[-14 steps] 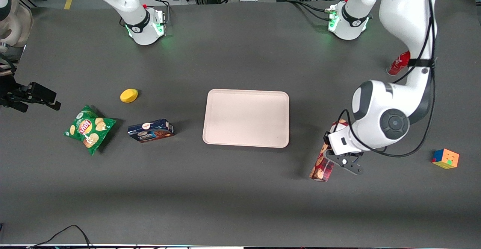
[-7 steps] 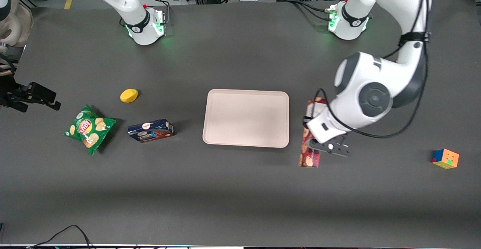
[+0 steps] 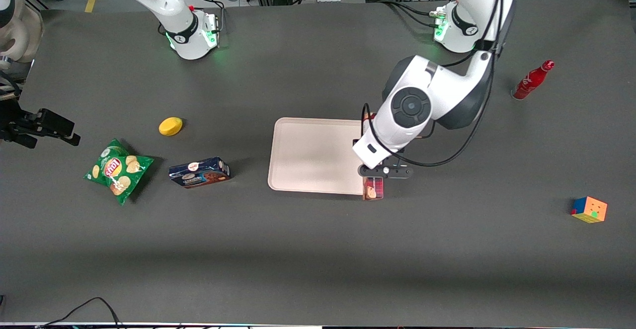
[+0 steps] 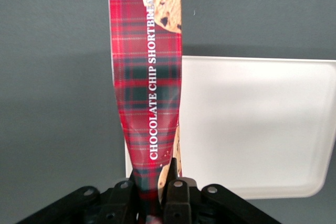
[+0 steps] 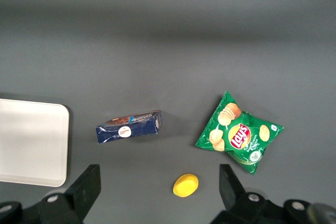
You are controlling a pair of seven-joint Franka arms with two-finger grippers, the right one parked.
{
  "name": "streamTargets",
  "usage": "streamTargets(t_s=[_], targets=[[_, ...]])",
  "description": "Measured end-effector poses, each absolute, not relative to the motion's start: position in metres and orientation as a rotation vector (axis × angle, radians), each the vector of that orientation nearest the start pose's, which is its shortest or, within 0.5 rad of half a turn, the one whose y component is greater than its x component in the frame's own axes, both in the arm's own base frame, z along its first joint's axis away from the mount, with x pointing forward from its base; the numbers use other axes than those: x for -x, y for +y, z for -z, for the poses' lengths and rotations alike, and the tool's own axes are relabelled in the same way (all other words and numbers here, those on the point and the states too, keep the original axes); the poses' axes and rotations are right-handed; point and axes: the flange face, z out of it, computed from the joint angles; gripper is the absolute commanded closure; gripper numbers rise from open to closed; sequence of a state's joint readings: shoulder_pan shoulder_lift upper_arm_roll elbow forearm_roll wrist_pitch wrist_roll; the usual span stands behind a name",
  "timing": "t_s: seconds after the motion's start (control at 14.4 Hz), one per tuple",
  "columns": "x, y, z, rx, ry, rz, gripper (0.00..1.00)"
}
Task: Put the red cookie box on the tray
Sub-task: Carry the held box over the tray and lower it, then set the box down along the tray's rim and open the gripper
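The red cookie box [image 4: 147, 103] is a long slim plaid carton, and my gripper [image 4: 152, 188] is shut on the middle of it. In the front view the gripper [image 3: 380, 171] hangs over the edge of the tray [image 3: 313, 155] that faces the working arm's end of the table. The arm's wrist hides most of the red cookie box [image 3: 372, 188], and only its two ends show. From the wrist, the box runs along the rim of the pale tray [image 4: 252, 124], partly over it and partly over the table. The tray has nothing on it.
Toward the parked arm's end lie a dark blue cookie box [image 3: 199, 172], a green chip bag [image 3: 118, 170] and a yellow round object [image 3: 170, 126]. Toward the working arm's end stand a red bottle [image 3: 531, 80] and a coloured cube [image 3: 589, 209].
My gripper has carried the red cookie box from the working arm's end of the table sideways to the tray's edge. The arm no longer covers the red bottle.
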State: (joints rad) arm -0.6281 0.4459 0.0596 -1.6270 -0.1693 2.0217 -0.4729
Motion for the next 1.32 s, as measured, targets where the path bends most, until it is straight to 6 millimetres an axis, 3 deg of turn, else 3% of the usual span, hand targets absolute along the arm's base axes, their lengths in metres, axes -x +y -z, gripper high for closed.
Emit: streamTargets(t_s=[0.21,0.62,1.11,1.32], targets=[[-0.539,-0.377,-0.316,3.199,0.039,-0.119,1.00],[-0.489,-0.391,-0.251,3.216,0.030,0.012,1.00],[-0.484,-0.386,-0.242,3.177,0.092,0.040,1.00],[-0.484,-0.383,-0.240,3.158,0.118,0.051,0.80]])
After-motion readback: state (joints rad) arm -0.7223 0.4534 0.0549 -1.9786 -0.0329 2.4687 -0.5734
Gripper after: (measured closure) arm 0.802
